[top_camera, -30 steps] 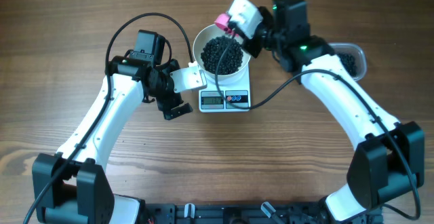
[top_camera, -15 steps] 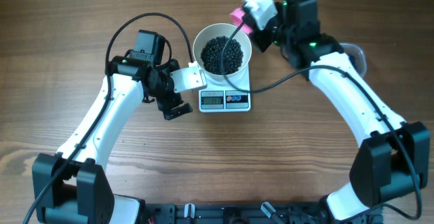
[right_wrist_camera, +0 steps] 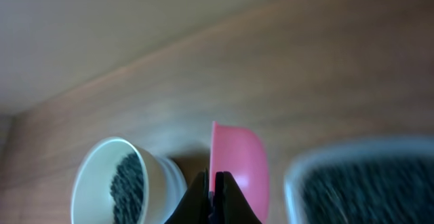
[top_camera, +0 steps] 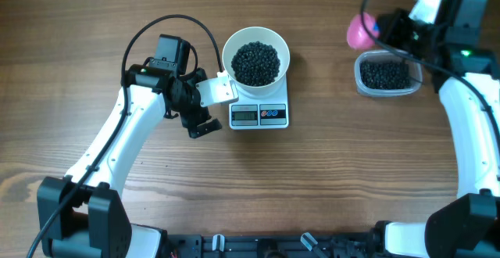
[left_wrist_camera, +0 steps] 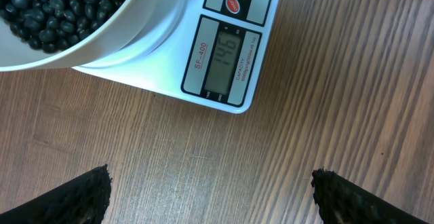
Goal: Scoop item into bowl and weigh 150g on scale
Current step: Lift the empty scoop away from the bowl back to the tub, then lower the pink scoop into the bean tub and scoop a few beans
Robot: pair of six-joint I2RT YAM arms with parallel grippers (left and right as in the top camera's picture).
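Observation:
The white bowl [top_camera: 229,51] holds a heap of black beads, the item [top_camera: 256,62], and stands on the white scale [top_camera: 277,102]. In the left wrist view the bowl [left_wrist_camera: 139,24] overhangs the scale [left_wrist_camera: 264,20], whose display [left_wrist_camera: 224,56] reads 146. My left gripper [top_camera: 201,125] hovers open just left of the scale, with bare wood between its fingers [left_wrist_camera: 76,198]. My right gripper [top_camera: 383,28] is shut on the handle of the pink scoop [top_camera: 357,30], held above the left end of the clear tub [top_camera: 358,77]. The scoop [right_wrist_camera: 239,159] looks tipped on its side.
The clear tub [right_wrist_camera: 298,176] holds more black beads [top_camera: 384,74] at the right of the table. A black cable [top_camera: 168,23] loops behind the left arm. Bare wooden table lies in front of the scale.
My right arm has swung away from the bowl to the right, carrying the pink scoop over to the tub. The left arm has not moved.

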